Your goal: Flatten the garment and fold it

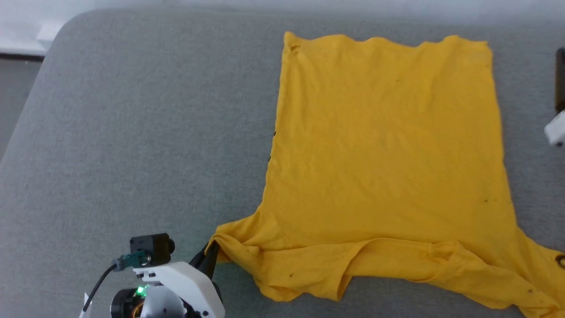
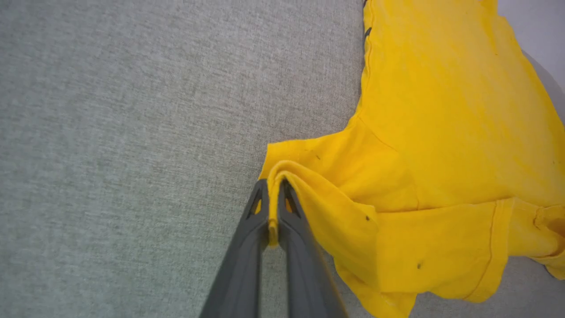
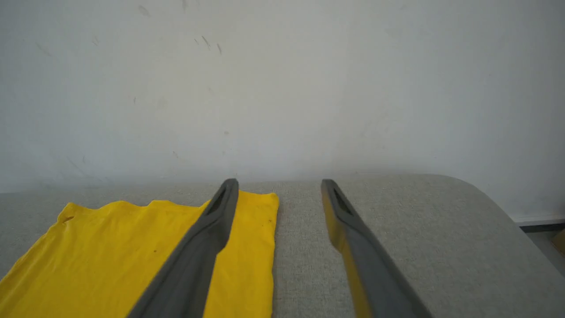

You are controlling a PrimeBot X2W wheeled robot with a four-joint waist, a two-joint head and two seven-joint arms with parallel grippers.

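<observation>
The mustard-yellow garment [image 1: 384,168] lies spread on the grey padded surface, hem toward the far edge, sleeves toward me, plain side up. Its near shoulder part is bunched and folded over [image 1: 309,269]. My left gripper [image 1: 211,256] is shut on the tip of the left sleeve [image 2: 282,176], a fold of yellow cloth pinched between its dark fingers [image 2: 247,247]. My right gripper [image 3: 278,185] hangs open above the surface near the garment's far right corner [image 3: 260,207], holding nothing. At the right edge of the head view a dark fingertip [image 1: 559,79] shows.
The grey padded surface [image 1: 132,132] stretches wide to the left of the garment. Its rounded far corners meet a pale wall [image 3: 282,88]. A strip of floor [image 1: 17,88] shows past the left edge.
</observation>
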